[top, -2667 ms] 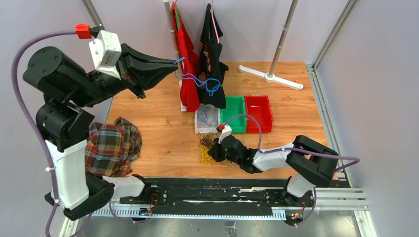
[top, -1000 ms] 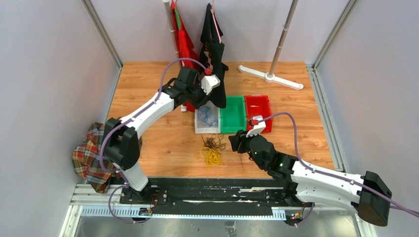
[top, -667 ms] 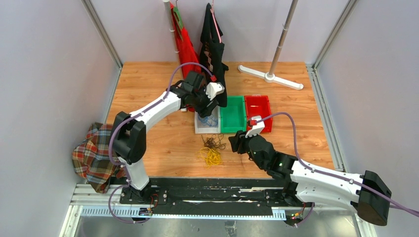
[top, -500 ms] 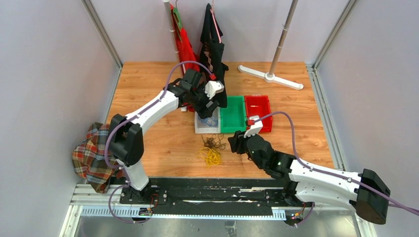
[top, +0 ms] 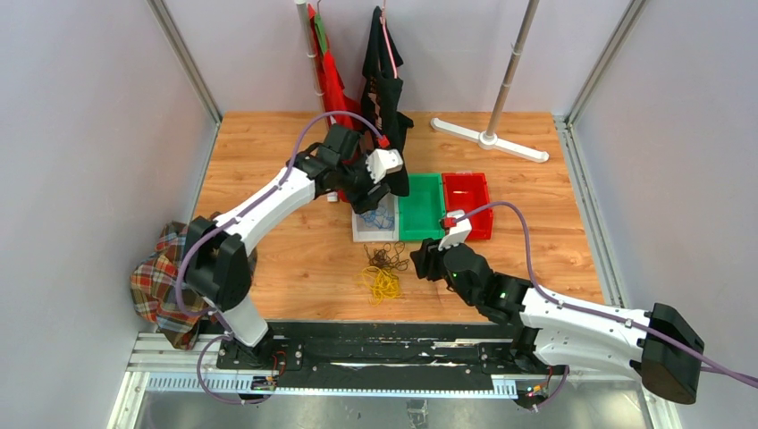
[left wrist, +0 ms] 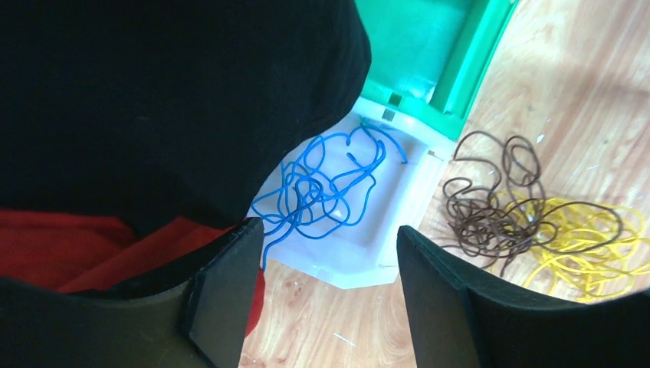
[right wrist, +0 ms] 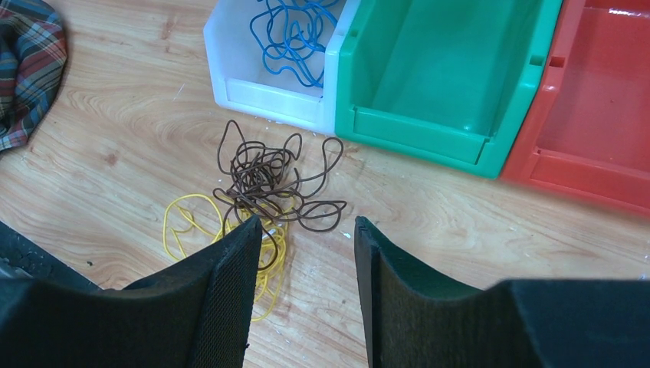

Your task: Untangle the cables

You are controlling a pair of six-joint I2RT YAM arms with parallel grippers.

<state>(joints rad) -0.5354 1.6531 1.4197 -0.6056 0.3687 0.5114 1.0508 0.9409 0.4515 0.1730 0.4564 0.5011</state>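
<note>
- Right gripper (right wrist: 306,230) is spread wide and holds nothing; it hangs well above the table, to the right of the brown cable (right wrist: 268,180).
- Left gripper (left wrist: 329,238) is also wide and bare, over the white bin (right wrist: 260,92), where the blue cable (left wrist: 322,192) lies loose by itself.
- Brown sits on the wood just in front of that bin, its loops laid over the yellow cable (left wrist: 590,249); the two overlap and look interlaced (how deeply, I cannot tell).
- The green bin (right wrist: 429,126) beside the white one has nothing in it.
- These wires look light, thin and limp with some spring, so I expect a lifted loop to drag its neighbour along and a single strand to slip between flat pads.
- Best hold, I judge: a brown outer loop on the bin side, clear of yellow, or several strands pinched together, then a slow lift while the other arm pins the yellow.
</note>
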